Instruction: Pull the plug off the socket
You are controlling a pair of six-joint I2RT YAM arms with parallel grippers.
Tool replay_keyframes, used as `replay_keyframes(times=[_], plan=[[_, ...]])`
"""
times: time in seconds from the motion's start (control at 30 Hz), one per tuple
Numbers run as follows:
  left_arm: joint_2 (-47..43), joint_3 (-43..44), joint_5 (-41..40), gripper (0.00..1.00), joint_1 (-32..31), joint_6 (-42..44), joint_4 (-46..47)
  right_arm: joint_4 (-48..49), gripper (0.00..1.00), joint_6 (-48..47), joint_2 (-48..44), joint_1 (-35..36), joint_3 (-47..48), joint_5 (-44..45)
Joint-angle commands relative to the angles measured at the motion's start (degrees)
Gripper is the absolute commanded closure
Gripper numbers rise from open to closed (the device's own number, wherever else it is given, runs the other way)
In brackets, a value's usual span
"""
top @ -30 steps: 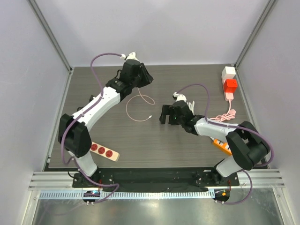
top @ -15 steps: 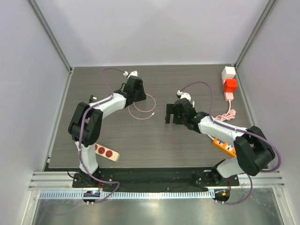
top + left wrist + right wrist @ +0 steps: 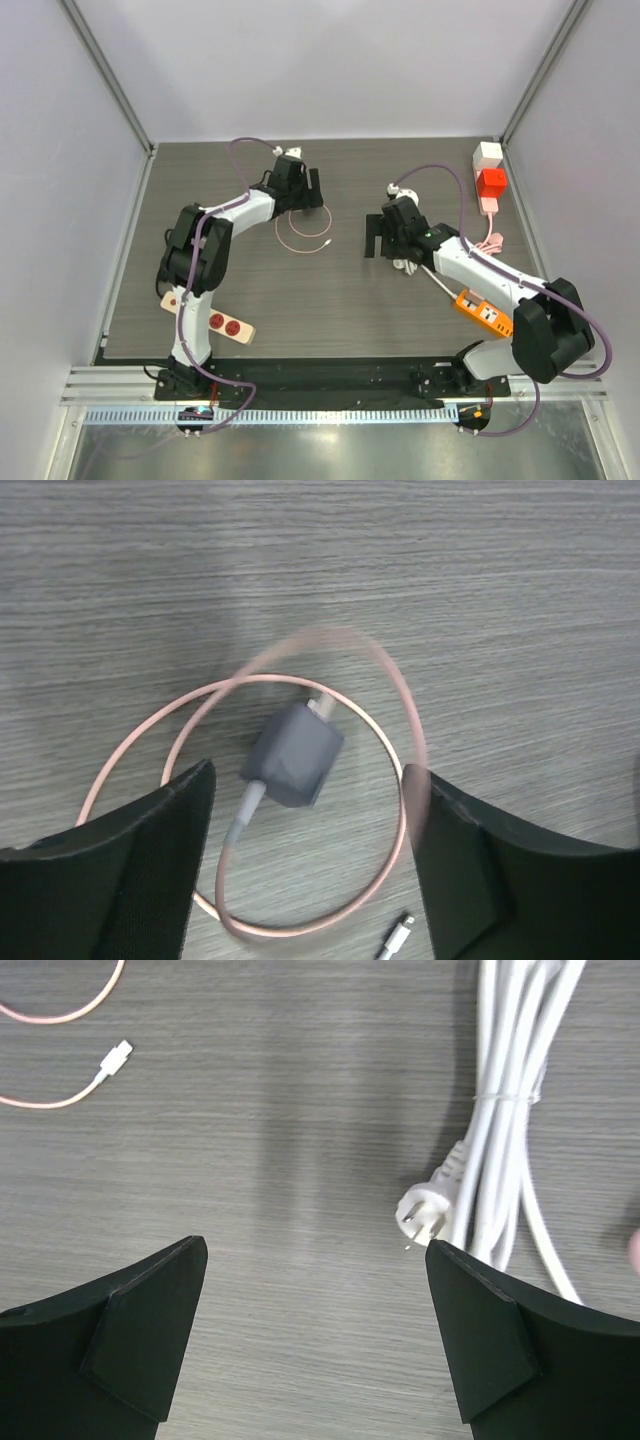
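Observation:
A grey plug (image 3: 295, 755) on a looped pink cable (image 3: 400, 810) lies flat on the wooden table, free of any socket. My left gripper (image 3: 310, 830) hovers just above it, open, its fingers on either side of the plug and touching nothing. From above, the left gripper (image 3: 308, 195) is at the back centre over the pink cable loop (image 3: 305, 232). A cream socket strip (image 3: 215, 320) with red outlets lies at the front left. My right gripper (image 3: 372, 236) is open and empty over bare table, beside a white plug (image 3: 425, 1212).
A bundled white cord (image 3: 510, 1110) lies right of the right gripper. An orange power strip (image 3: 478, 312) sits at the front right. Red (image 3: 490, 183) and white (image 3: 487, 153) blocks stand at the back right corner with a pink cable (image 3: 480, 247) trailing from them.
My left gripper has opened and the grey plug now lies loose on the table. The left arm moved down; the right arm shifted slightly right and back.

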Motion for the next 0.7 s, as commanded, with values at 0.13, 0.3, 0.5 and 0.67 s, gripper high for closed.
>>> replay_keyframes(times=[0.13,0.3,0.5,0.67], plan=[[-5.1,-2.0,0.7,0.1,0.0,2.3,3.0,-3.9,0.04,-1.2,1.2,-5.7,3.2,1.8],[-8.8,-6.2,3.7,0.11,0.4,3.5,7.1,-4.6,0.04,-2.3,1.4,-8.6,2.4,2.3],[-12.8,-11.4,6.5,0.15,1.0,4.5,11.7,-5.4,0.11,-5.2,2.1,-11.0,3.3,4.0],[-16.4,-17.5,10.7,0.15,2.2,4.9,17.8,-5.0,0.15,-5.4,6.2,-12.5,4.6,0.9]])
